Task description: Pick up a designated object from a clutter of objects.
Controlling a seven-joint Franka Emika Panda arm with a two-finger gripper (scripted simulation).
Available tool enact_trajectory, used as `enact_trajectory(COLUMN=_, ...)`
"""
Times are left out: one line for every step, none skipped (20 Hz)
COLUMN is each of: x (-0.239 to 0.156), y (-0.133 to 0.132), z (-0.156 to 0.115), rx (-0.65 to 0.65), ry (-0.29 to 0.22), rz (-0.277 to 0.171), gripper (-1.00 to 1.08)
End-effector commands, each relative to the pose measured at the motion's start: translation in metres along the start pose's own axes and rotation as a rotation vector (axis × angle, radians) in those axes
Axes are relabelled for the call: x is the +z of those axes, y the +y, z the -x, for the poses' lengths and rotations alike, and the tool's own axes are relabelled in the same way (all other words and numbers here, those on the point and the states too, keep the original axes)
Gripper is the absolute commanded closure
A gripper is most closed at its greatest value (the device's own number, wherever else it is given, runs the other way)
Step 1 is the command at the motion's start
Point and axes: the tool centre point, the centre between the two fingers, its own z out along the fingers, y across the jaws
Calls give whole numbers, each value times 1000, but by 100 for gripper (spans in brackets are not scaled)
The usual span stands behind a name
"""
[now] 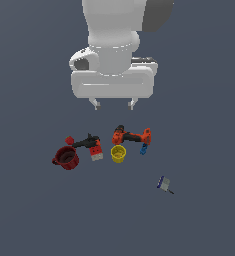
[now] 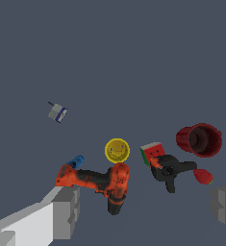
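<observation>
The designated object [image 1: 164,183] is a tiny flat blue-and-pale-grey piece with a thin dark stick; it lies alone on the floor, toward the exterior view's right, apart from the clutter. In the wrist view the designated object [image 2: 57,113] also lies well away from the group. My gripper [image 1: 113,104] hangs open high above the clutter, with nothing between its fingers [image 2: 66,211]. The clutter holds an orange-and-black drill [image 1: 131,136], a yellow cup [image 1: 118,153], a red-and-white block [image 1: 96,152], a black-and-red tool [image 1: 84,142], a dark red pot [image 1: 66,158] and a small all-blue piece [image 1: 144,149].
All items rest on a flat dark grey floor [image 1: 39,215]. A small red lump [image 2: 203,176] lies beside the black tool and the pot. The drill [image 2: 97,180] lies closest under the gripper, with the cup [image 2: 117,150] just beyond it.
</observation>
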Motion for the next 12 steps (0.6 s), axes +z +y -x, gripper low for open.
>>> enact_trajectory(x=0, y=0, z=0, rx=0, ry=0, rz=0, gripper=-92)
enact_trajectory(x=0, y=0, z=0, rx=1, ry=-1, rz=0, gripper=-92)
enact_trajectory(x=1, y=2, z=0, rx=5, ry=-3, rz=-1, gripper=-92)
enact_trajectory(x=3, y=5, z=0, rx=12, ry=-8, rz=-3, gripper=-92)
enact_trajectory(x=5, y=8, z=1, rx=22, ry=-14, rz=-6, gripper=-92)
enact_trajectory(x=7, y=12, z=2, rx=34, ry=-21, rz=-9, gripper=-92)
enact_trajectory(x=9, y=16, z=2, rx=45, ry=-27, rz=-12, gripper=-92)
enact_trajectory(x=10, y=20, z=3, rx=55, ry=-31, rz=-14, gripper=-92)
enact_trajectory(x=11, y=22, z=4, rx=64, ry=-35, rz=-17, gripper=-92)
enact_trajectory(x=11, y=24, z=5, rx=70, ry=-37, rz=-18, gripper=-92)
enact_trajectory(x=11, y=25, z=5, rx=73, ry=-37, rz=-19, gripper=-92)
enact_trajectory(x=11, y=24, z=5, rx=72, ry=-36, rz=-18, gripper=-92)
